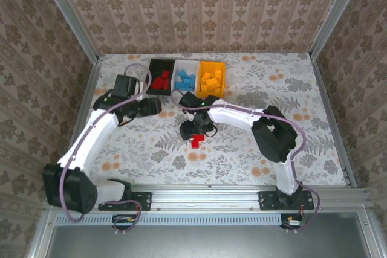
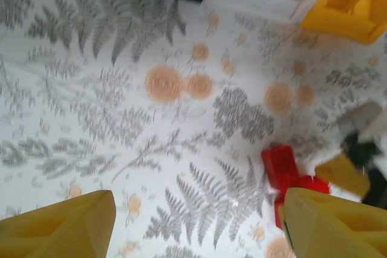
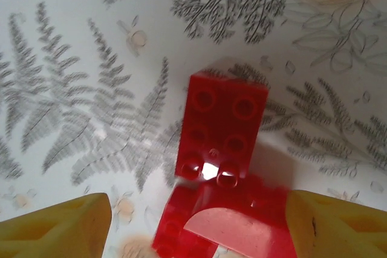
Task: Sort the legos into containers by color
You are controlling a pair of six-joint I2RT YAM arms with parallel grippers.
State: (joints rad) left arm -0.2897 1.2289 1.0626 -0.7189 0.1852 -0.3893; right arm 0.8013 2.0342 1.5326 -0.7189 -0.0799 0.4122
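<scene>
Three red legos [image 1: 196,141] lie together on the table's middle. In the right wrist view a studded red brick [image 3: 224,128] touches a red arched piece [image 3: 230,222]. My right gripper [image 3: 199,228] hangs open just over them, its yellow fingers [image 3: 60,228] either side of the arched piece, with a gap on the left. At the back stand the containers in a row: black [image 1: 152,67] with red legos, white [image 1: 187,64] with blue ones, orange [image 1: 213,65] with yellow ones. My left gripper [image 2: 199,222] is open over bare cloth, the red legos [image 2: 284,167] to its right.
The table has a fern-and-flower patterned cloth and metal rails along its sides. The left arm's gripper [image 1: 154,108] hovers just in front of the black container, a short way left of the right gripper [image 1: 196,130].
</scene>
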